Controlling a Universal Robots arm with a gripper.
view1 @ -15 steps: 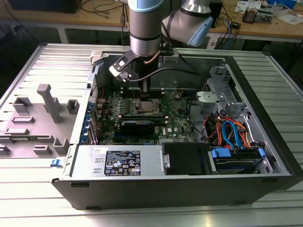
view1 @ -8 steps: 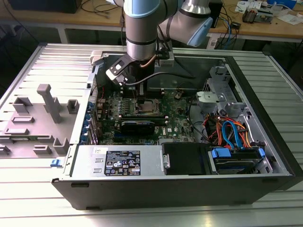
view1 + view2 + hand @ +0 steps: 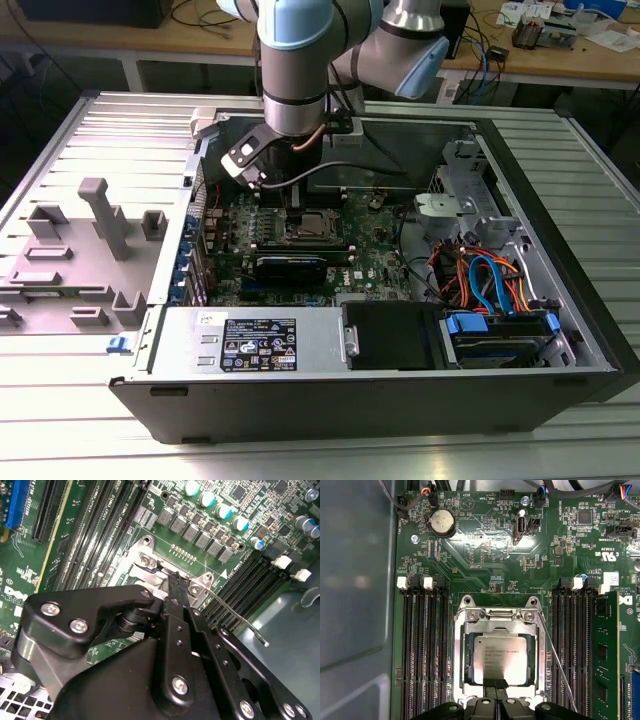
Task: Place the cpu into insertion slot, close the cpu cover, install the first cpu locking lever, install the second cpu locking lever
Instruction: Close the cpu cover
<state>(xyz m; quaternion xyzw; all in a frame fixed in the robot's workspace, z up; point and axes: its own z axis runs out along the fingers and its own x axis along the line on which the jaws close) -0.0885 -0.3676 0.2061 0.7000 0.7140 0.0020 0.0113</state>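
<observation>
Jaws together, tips at cpu [image 3: 500,659] edge; cpu cover [image 3: 540,650] down round it w/ 1 lever [image 3: 557,665] unlatched.

Exterior view high over the case [image 3: 380,400] — both wrist views close on the insertion slot [image 3: 459,650] [image 3: 142,562]

I see the cpu [image 3: 500,662] with a lettered silver-grey top, the cpu cover [image 3: 500,624] dull silver, the circuit board [image 3: 485,555] green, the memory slots [image 3: 425,645] black, my claw [image 3: 495,684] black, the cables [image 3: 485,280] orange and blue, the worktop [image 3: 90,440] ribbed grey.
</observation>
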